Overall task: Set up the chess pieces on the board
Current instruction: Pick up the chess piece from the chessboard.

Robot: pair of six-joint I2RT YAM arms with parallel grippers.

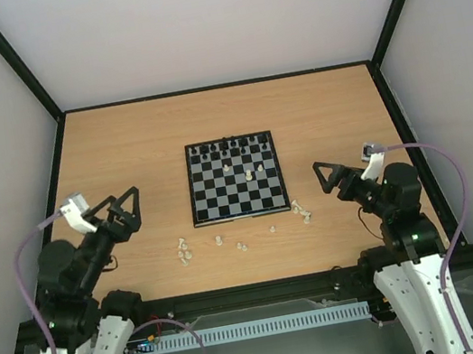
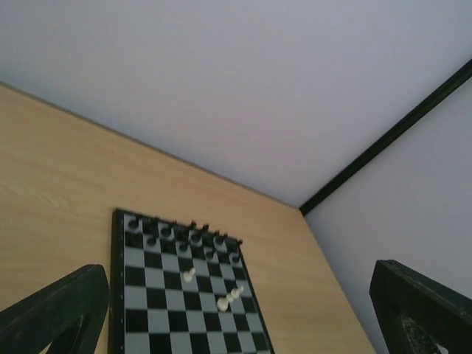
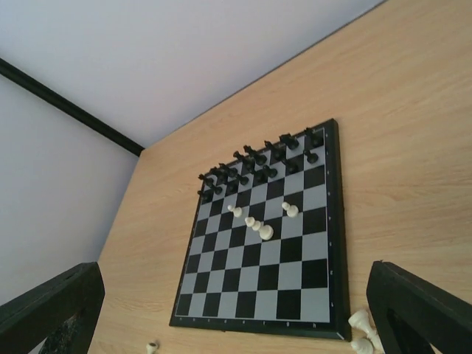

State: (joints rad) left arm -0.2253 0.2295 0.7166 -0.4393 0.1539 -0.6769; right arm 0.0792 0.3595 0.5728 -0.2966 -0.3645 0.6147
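Observation:
The board [image 1: 222,200] lies at the table's middle, with black figures [image 1: 229,146] along its two far rows. Three cream-white chess pieces [image 1: 249,175] are on its middle squares; in the right wrist view one of them [image 3: 259,228] stands taller than the others. Several more white pieces [image 1: 219,240] are scattered on the table in front of the board, some [image 1: 302,211] by its near right corner. My left gripper [image 1: 133,211] is open and empty, left of the board. My right gripper [image 1: 321,177] is open and empty, right of it.
The left wrist view shows its dark fingers [image 2: 59,317] at the bottom corners and the board [image 2: 147,310] beyond. The right wrist view shows its fingers [image 3: 420,310], the board [image 3: 251,280] and loose pieces [image 3: 361,324]. White walls with black frame bars [image 1: 14,60] enclose the table.

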